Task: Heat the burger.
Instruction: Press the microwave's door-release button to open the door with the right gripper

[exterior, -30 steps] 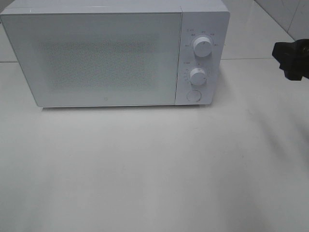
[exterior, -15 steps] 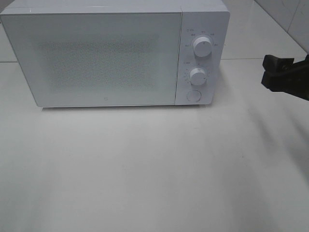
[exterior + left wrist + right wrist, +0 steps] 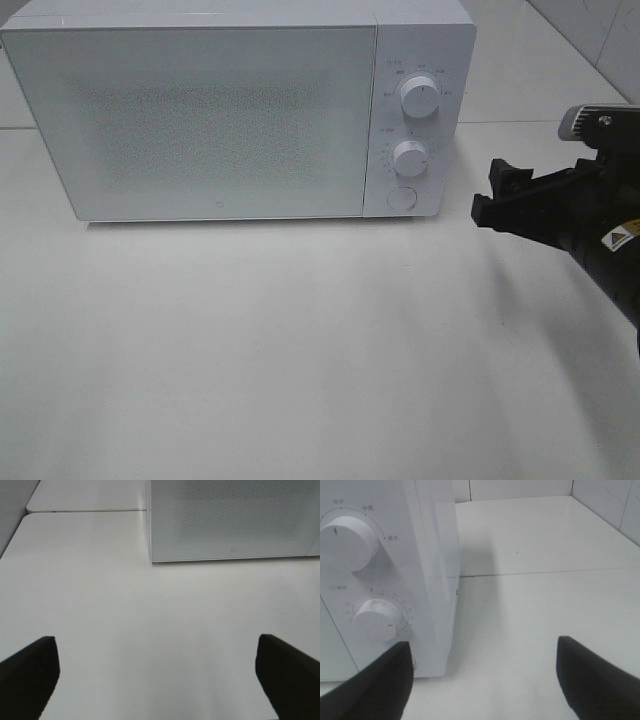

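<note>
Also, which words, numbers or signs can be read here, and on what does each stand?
No text reads clearly.
Upper knob of the microwave: characters around it, too blurred.
Lower knob: tiny scale marks, too blurred.
Microwave door: small mark at its lower edge, too small.
Yellow sticker on the right arm: too small.
</note>
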You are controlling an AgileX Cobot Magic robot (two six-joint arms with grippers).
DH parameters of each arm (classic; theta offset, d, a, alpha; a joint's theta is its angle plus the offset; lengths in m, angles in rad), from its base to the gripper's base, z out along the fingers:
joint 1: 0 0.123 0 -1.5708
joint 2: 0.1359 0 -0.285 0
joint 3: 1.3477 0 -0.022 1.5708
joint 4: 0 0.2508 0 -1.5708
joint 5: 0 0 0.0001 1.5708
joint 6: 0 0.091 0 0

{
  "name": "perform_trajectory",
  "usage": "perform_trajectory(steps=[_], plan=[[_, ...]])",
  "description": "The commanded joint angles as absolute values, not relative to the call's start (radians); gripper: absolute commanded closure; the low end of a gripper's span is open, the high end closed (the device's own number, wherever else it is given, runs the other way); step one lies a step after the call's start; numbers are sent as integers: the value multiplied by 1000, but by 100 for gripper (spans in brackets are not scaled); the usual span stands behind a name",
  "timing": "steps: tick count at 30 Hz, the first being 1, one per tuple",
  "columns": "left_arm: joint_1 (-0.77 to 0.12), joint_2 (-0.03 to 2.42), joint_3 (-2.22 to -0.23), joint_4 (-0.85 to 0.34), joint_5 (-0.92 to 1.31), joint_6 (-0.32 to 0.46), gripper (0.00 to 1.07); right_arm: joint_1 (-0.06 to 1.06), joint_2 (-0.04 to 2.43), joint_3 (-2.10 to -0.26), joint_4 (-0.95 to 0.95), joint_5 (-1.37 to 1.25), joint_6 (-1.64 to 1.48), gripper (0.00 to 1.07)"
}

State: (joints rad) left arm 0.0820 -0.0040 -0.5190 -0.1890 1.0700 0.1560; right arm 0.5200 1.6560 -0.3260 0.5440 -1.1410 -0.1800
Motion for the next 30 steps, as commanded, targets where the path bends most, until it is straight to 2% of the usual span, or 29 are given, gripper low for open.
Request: perform_trajectory(steps=[1, 8, 14, 25, 30], plan=[[78, -11, -517, -189, 1073, 153, 7, 586, 1677, -339, 638, -1165, -201, 31], [78, -11, -517, -189, 1073, 153, 7, 698, 1729, -389, 762, -1162, -259, 31], [78, -11, -517, -189, 1073, 153, 7, 755, 1760, -437, 782, -1159, -269, 31], [78, -11, -517, -189, 1073, 153, 7, 806, 1816, -497, 799, -1129, -265, 31], [78, -11, -517, -189, 1073, 153, 7, 806, 1816, -497, 799, -1116, -162, 32]])
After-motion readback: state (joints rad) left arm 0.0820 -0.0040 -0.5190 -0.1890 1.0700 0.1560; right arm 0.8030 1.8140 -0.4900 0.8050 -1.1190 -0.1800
